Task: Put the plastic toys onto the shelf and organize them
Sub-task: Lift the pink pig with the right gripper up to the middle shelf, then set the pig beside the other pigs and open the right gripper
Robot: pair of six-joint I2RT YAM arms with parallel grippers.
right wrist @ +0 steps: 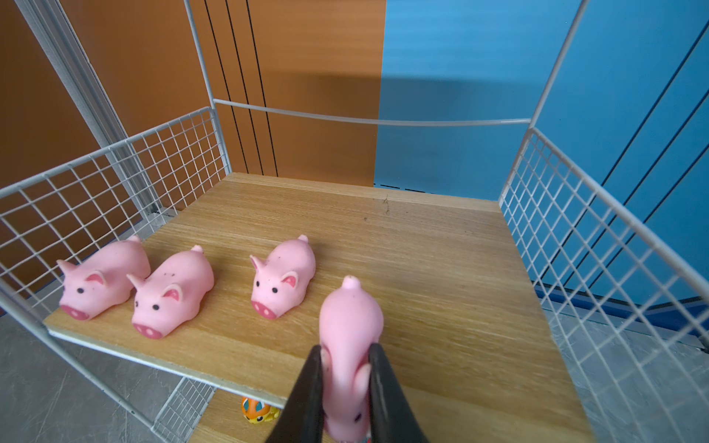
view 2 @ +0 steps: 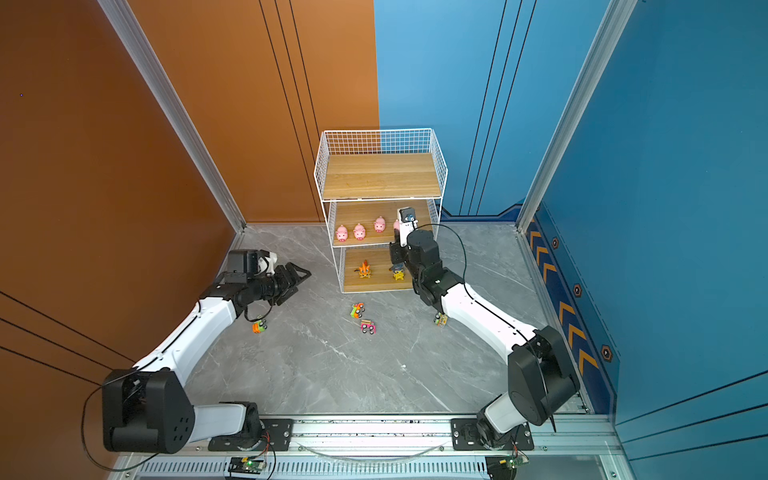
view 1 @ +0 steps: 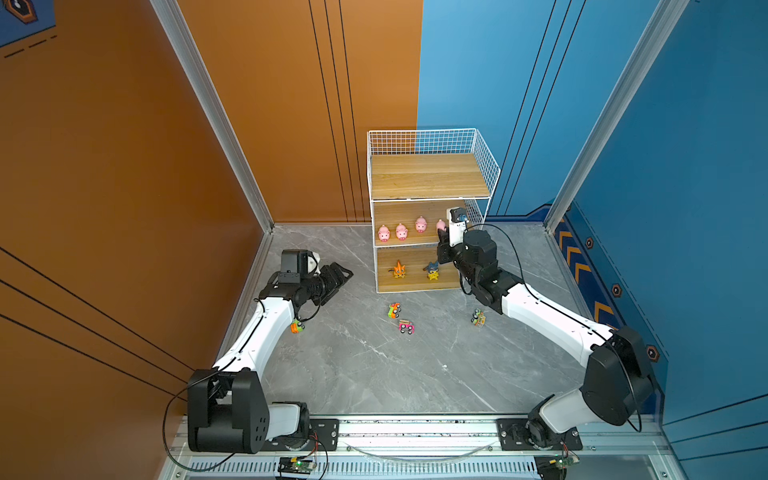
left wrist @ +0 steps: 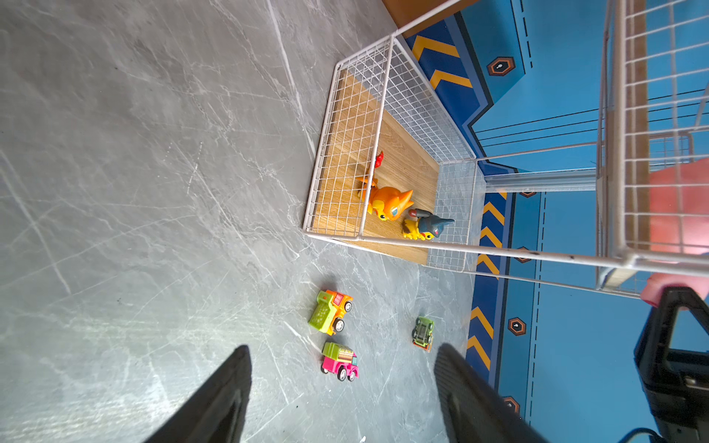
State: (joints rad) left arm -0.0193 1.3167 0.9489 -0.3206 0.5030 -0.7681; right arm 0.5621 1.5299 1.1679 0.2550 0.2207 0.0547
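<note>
txt/labels/nos: none legible | pink car (left wrist: 340, 362) side print: too blurred to read | brands: none

We are in a robotics lab cell: an aluminium post (view 1: 214, 112), an orange wall (view 1: 104, 166) and a blue wall (view 1: 685, 208), a marble-look surface (view 1: 374, 365), a left arm (view 1: 257, 332) and a right arm (view 1: 552, 320) bolted to a rail (view 1: 415, 428), and a bare circuit board (view 1: 297, 463).

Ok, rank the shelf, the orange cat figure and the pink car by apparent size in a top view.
1. shelf: by far the largest.
2. orange cat figure and pink car: nearly alike. The figure looks slightly taller, but that is too close to rank.
</note>
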